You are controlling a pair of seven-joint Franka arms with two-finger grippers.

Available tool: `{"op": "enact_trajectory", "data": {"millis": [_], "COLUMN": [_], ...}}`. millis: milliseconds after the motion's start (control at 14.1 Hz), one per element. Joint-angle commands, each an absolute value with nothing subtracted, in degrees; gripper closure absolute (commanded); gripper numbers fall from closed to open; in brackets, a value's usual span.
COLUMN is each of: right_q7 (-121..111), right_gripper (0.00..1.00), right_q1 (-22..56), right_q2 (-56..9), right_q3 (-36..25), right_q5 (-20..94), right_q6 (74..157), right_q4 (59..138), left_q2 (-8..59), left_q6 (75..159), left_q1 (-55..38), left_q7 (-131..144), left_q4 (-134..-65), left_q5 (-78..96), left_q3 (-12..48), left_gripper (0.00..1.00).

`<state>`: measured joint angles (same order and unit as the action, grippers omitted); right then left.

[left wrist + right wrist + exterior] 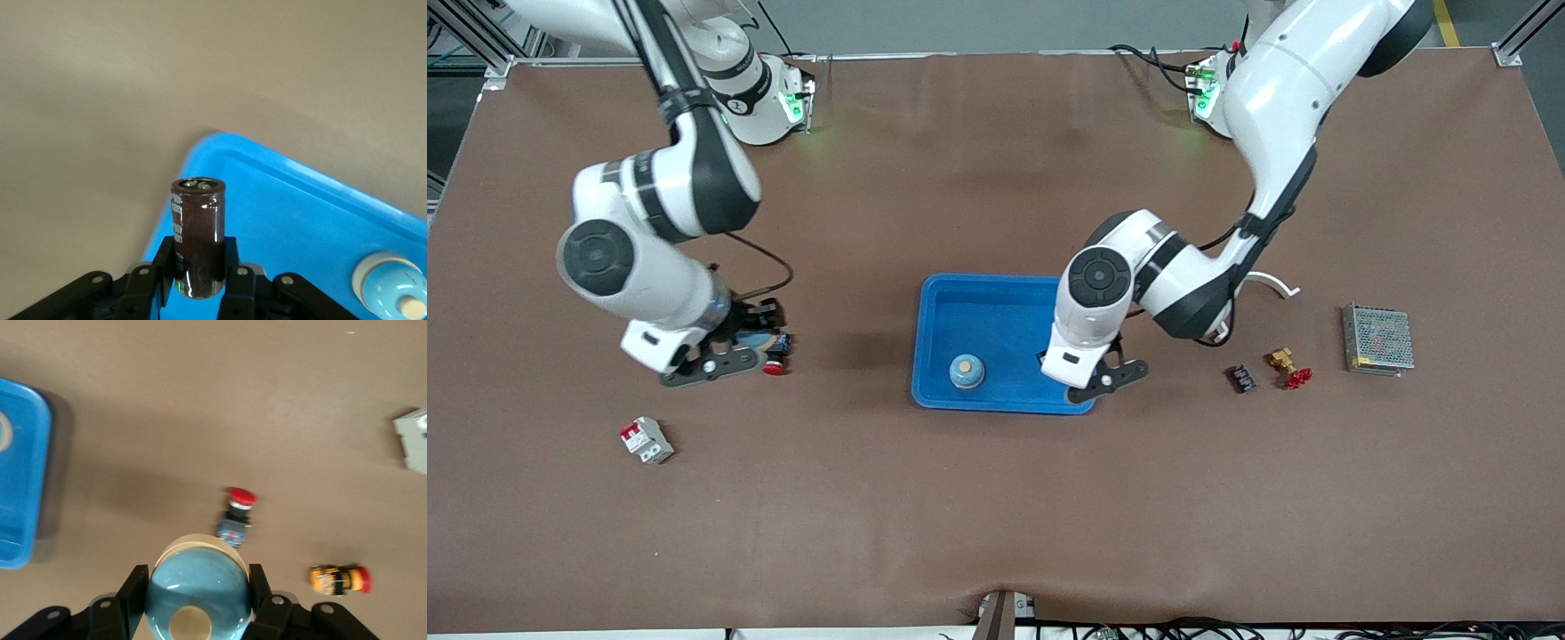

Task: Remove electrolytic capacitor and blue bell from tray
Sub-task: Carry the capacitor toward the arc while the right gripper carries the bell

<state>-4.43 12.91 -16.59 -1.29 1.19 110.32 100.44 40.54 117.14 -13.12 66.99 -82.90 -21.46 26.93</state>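
Electrolytic capacitor [198, 233] clamped in left gripper [199, 270] over tray [300, 200] corner, blue bell [197, 577] clamped in right gripper [197, 595] off-tray, 2nd bell [967, 371] left inside.

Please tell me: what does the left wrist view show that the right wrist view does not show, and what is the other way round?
Only the left wrist view shows the left gripper shut on a dark brown cylindrical electrolytic capacitor, and a blue bell with a white base in the tray.

Only the right wrist view shows the right gripper shut on a round blue domed bell, a red push button, a yellow and red part and a grey block.

Both show the bright blue plastic tray and the brown table.
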Motion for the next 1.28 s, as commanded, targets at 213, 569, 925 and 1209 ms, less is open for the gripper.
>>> {"op": "enact_trajectory", "data": {"millis": [213, 569, 925, 1209], "right_q7": [-19.58, -25.83, -29.35, -29.88], "right_gripper": [0.52, 0.52, 0.53, 0.55], "right_q1": [3.53, 0.27, -0.88, -0.97], "right_q2": [-15.64, -18.36, -22.67, -26.54], "right_q3": [-0.09, -0.09, -0.09, -0.09], "right_q5": [2.37, 2.81, 3.6, 3.6], "right_q6": [110.83, 115.03, 122.24, 126.99], "right_q4": [102.22, 103.09, 103.97, 103.71], "left_q2": [28.93, 25.14, 24.87, 23.91], "left_q6": [115.93, 116.02, 117.59, 120.57], "left_q1": [2.16, 20.27, 27.85, 30.23], "left_q7": [63.47, 53.53, 50.54, 50.1], "left_q4": [-96.57, -105.02, -110.47, -117.05], "left_q5": [-21.62, -21.71, -22.41, -22.59], "left_q3": [33.65, 41.56, 43.07, 42.98], "left_gripper": [1.0, 1.0, 1.0, 1.0]}}
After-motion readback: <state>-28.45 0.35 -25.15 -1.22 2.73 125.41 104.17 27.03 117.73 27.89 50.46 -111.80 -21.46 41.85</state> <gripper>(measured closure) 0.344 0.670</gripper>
